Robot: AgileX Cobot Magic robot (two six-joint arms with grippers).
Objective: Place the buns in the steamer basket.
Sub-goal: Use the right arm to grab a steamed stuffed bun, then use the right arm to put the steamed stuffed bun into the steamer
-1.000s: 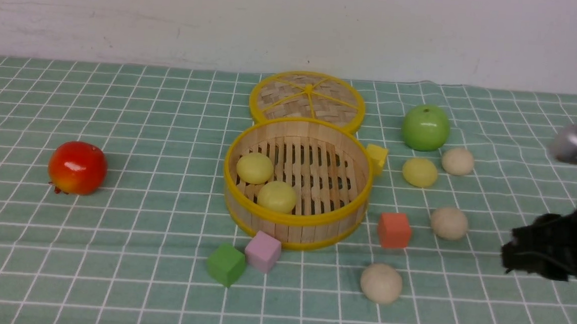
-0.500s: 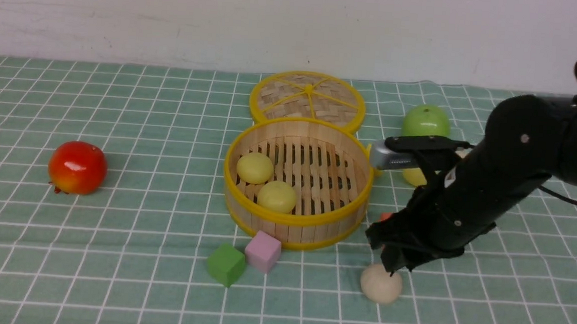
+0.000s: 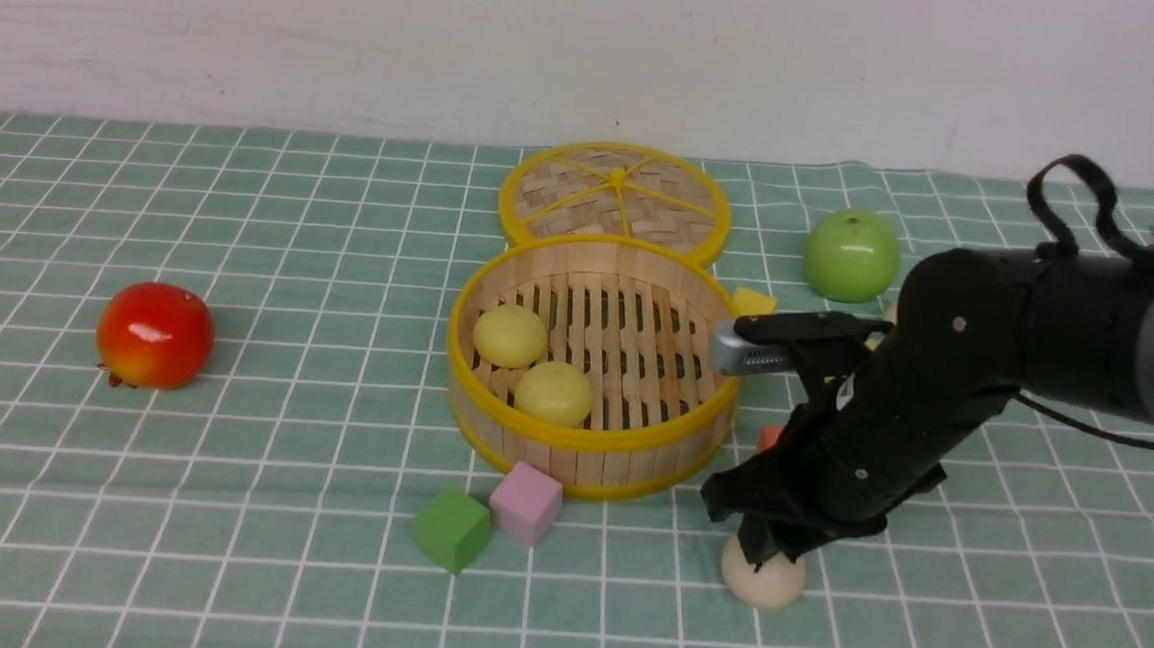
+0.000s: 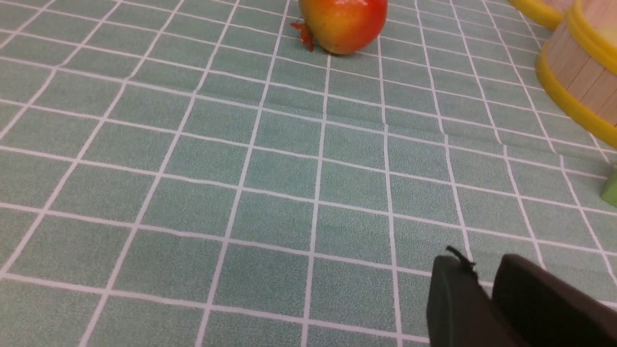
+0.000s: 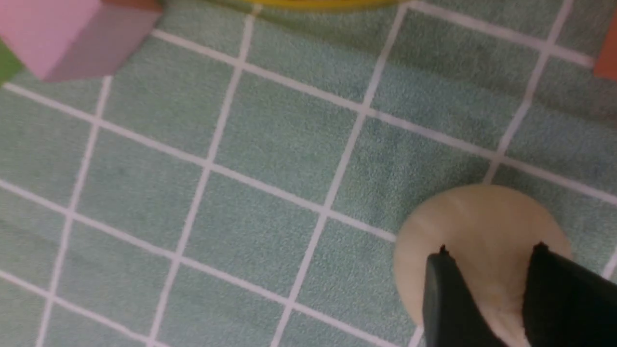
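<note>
Desk [image 3: 222, 553] covered in green checked cloth, white wall behind. The right arm enters from the right edge of the front view and bends down toward lower centre-right. Right claw [image 3: 768, 554] points down at a beige bun [image 3: 764, 584], fingers a narrow gap apart over its top, not around it. Left claw [image 4: 483, 264] has its fingers slightly apart, low over the cloth. Steamer basket [image 3: 589, 457], centre frame, holds a rear yellow bun [image 3: 509, 335] and a front yellow bun [image 3: 554, 393] in its left half.

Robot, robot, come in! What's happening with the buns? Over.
Right gripper over nearest beige bun, jaws slightly apart; left gripper, jaws slightly apart. Two yellow buns in steamer basket. No clutter touching bun.
</note>
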